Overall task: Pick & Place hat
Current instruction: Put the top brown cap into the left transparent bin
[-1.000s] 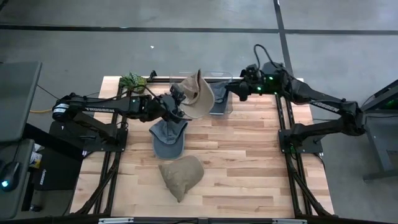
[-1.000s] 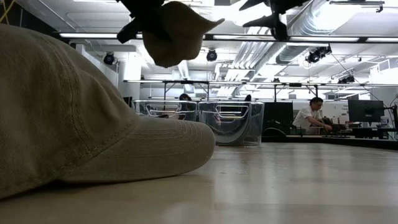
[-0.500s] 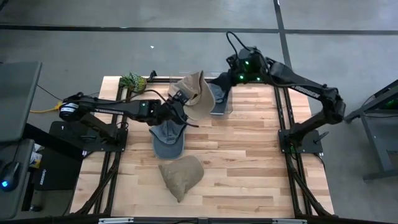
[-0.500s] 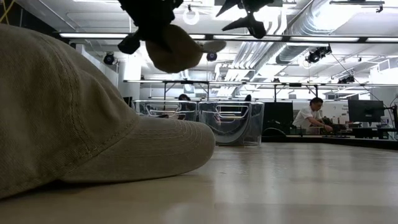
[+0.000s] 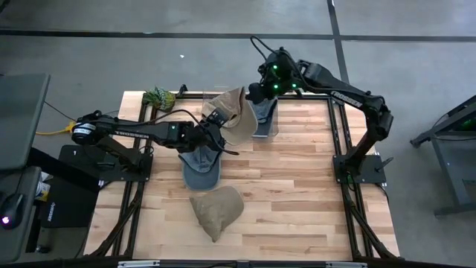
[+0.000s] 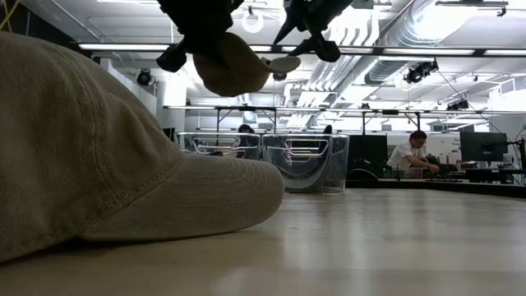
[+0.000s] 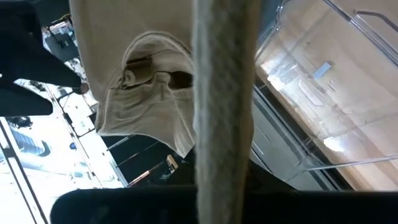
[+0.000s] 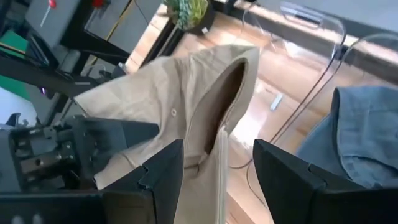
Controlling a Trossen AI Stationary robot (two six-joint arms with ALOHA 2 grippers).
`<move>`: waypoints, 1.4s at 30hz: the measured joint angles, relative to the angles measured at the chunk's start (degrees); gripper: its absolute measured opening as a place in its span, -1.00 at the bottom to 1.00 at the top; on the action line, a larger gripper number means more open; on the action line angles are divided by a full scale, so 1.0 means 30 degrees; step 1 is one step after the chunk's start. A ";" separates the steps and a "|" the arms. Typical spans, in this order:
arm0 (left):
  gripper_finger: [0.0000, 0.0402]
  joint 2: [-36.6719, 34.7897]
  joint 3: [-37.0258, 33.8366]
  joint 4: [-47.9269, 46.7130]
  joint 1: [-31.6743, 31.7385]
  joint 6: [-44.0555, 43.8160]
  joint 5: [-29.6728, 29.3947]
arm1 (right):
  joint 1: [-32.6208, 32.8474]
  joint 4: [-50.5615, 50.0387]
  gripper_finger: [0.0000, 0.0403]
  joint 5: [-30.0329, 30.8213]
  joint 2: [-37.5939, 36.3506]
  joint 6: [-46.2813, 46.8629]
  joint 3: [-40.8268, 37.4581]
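Near the table's far edge the left gripper (image 5: 216, 121), fingers closed on it, holds the tan hat (image 5: 232, 113) aloft, soft and floppy, while the right gripper (image 8: 217, 180) spreads its fingers (image 8: 163, 168) around the stiffer brim, likely the best hold.

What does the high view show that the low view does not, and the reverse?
Only the high view: a blue cap on the table, a green thing at its far corner. Only the low view: a person seated in the room behind. Both: the tan hat held up by the left claw, the right claw open beside it.
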 joint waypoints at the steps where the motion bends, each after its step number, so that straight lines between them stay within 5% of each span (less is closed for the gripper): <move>1: -1.00 -0.0003 0.0000 0.0007 0.0000 -0.0004 0.0000 | 0.0000 -0.0016 -0.06 -0.0025 0.0067 0.0002 0.0007; 15: -1.00 -0.0004 0.0000 0.0043 0.0000 -0.0022 0.0274 | 0.0080 0.0249 -0.03 0.0371 0.0367 -0.1721 0.0036; 28: -1.00 0.0178 0.0001 0.0207 0.0000 -0.0022 0.0525 | 0.0102 0.1412 0.55 -0.0461 0.0832 -0.0342 0.0036; 42: -1.00 0.0302 0.0000 0.0196 0.0007 -0.0103 0.0358 | 0.0475 0.1516 0.55 0.0157 0.2239 0.0038 0.0029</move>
